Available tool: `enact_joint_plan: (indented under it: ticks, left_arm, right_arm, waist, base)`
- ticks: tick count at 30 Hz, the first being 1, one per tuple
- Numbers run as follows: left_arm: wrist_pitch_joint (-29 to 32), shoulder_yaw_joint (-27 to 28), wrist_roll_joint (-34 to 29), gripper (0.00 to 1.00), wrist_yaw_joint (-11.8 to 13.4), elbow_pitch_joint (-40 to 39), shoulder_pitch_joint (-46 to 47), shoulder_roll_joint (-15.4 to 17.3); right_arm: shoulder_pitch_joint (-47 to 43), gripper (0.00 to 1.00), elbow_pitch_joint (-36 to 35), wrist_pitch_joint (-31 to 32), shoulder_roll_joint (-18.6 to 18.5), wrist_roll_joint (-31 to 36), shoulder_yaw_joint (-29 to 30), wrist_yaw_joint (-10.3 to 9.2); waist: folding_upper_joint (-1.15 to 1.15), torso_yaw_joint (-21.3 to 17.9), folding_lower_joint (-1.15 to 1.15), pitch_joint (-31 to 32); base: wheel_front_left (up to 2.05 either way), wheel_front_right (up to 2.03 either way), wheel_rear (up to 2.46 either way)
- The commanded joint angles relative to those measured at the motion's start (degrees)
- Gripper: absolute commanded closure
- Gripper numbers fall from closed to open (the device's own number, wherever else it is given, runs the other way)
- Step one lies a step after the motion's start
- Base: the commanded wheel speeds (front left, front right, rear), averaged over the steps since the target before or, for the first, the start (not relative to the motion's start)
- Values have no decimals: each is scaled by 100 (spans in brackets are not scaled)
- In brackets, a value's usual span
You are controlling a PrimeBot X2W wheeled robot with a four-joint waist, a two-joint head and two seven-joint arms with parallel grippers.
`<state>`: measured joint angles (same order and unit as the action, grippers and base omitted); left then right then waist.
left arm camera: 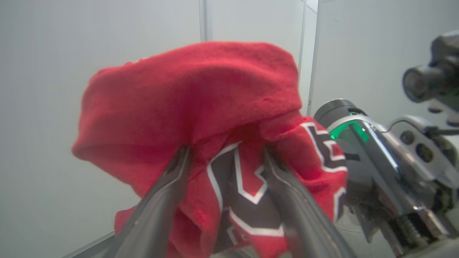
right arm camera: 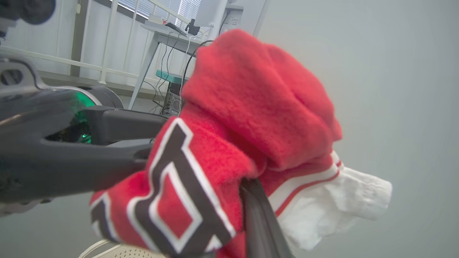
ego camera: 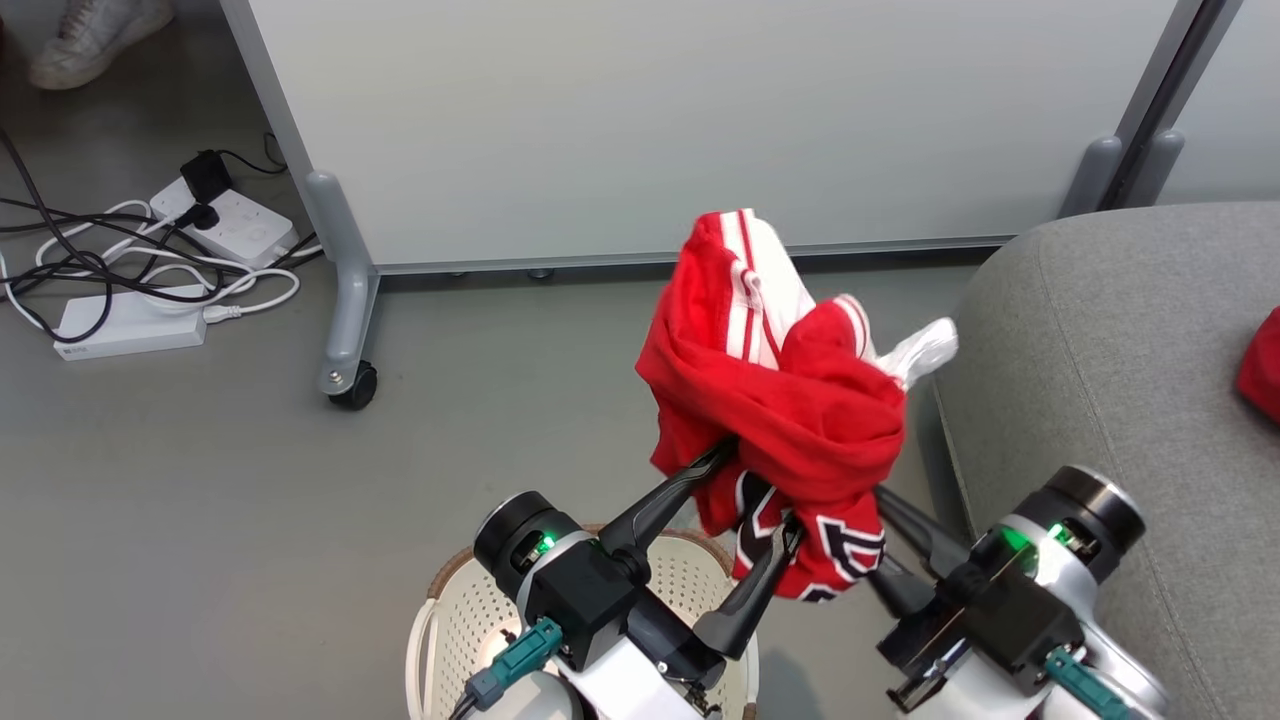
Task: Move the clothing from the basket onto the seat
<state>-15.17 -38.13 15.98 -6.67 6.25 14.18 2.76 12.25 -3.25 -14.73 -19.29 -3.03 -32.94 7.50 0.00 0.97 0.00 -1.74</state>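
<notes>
Red fabric with white stripes and a dark, white-edged numeral, a sports garment [ego camera: 800, 400], hangs bunched in the air above and just to the right of the basket [ego camera: 450, 610]. Both arms reach forward from beside the basket, forearms angled upward and converging on the bundle. The left gripper [ego camera: 762, 487] rises directly over the basket. Its two dark fingers [left arm camera: 161, 200] stand wide apart, with cloth draped over their tips and sagging between them. The right gripper [ego camera: 882, 520] comes in from the right of the basket, its fingers close together and pinching the garment's lower edge, their tips buried in cloth. Farther right of the basket lies the grey sofa cushion [ego camera: 1100, 330], with another red piece [ego camera: 1262, 365] resting on it. The basket, cream with a brown woven rim, sits on the grey floor [ego camera: 200, 480].
</notes>
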Motion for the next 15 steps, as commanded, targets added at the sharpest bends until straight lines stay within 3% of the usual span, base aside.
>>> enact_joint_plan:
  ticks: [1,15]
  left_arm:
    - [4,33,-30,0,18,10,-54,26]
    - [4,231,-111,0,17,76,-73,23]
  right_arm:
    - [-46,100,-47,-52,23,-8,73,-1]
    - [-322,100,-50,-50,179,200,1464,-1]
  waist:
    - [0,1,0,-13]
    - [0,-29,0,-86]
  base:
    - [0,0,0]
    - [0,0,0]
